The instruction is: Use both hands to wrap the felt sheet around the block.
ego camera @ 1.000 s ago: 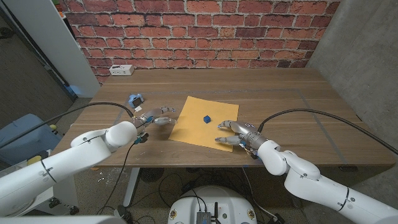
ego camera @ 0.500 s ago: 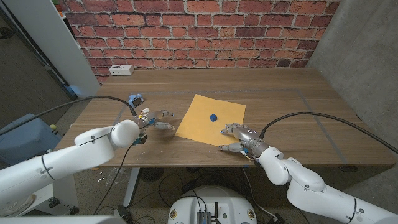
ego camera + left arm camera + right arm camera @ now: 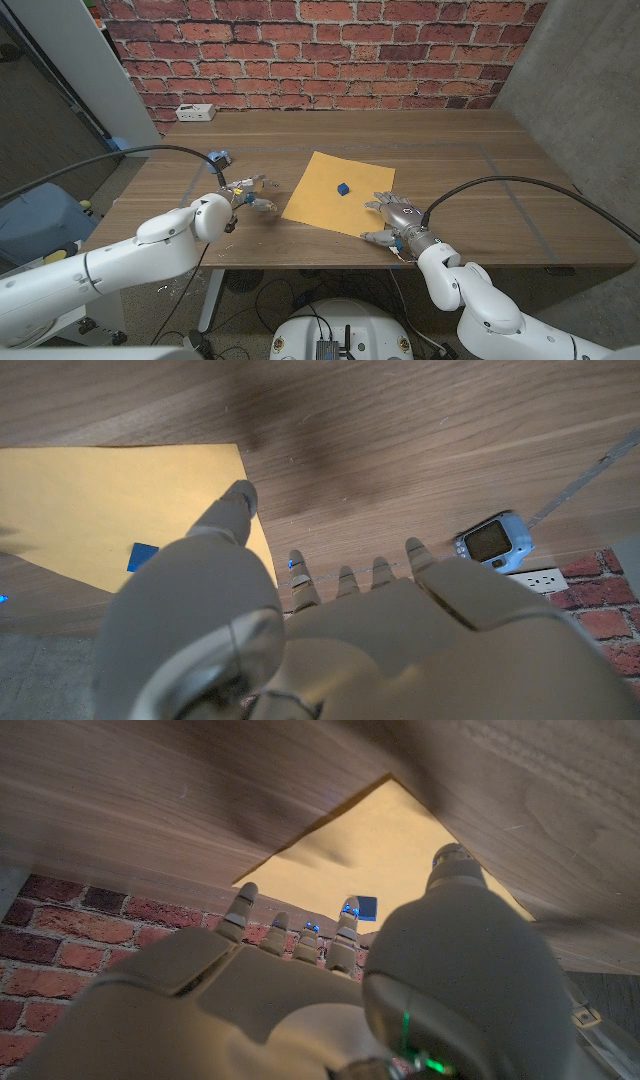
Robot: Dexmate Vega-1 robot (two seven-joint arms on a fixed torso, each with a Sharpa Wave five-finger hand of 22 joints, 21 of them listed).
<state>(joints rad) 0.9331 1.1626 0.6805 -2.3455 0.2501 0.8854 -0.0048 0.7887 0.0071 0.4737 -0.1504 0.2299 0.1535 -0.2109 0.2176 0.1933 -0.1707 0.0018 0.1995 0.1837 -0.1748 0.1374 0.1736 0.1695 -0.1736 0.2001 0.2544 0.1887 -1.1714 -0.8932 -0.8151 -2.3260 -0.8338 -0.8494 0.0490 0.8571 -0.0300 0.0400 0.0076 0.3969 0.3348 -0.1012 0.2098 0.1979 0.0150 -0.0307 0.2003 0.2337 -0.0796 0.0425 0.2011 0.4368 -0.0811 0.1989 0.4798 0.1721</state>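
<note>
An orange-yellow felt sheet point(image 3: 330, 200) lies flat on the wooden table point(image 3: 460, 160), and a small blue block point(image 3: 343, 187) stands on it near the middle. My left hand point(image 3: 250, 193) hovers just off the sheet's left edge, fingers apart and holding nothing. My right hand point(image 3: 395, 218) is at the sheet's near right corner with its fingers spread over the edge; whether it touches the felt is unclear. In the left wrist view, the felt sheet point(image 3: 100, 500) and block point(image 3: 141, 556) lie beyond my left hand point(image 3: 330, 640). In the right wrist view, the felt sheet point(image 3: 400, 850) and block point(image 3: 361, 908) lie past my right hand point(image 3: 300, 990).
A small blue and white device point(image 3: 220, 158) lies on the table behind my left hand. A white power strip point(image 3: 194, 113) sits at the far left by the brick wall. A black cable runs along each arm.
My right hand has shifted to the right along the sheet's near edge. The sheet and block have slid slightly right with it. My left hand has barely moved.
</note>
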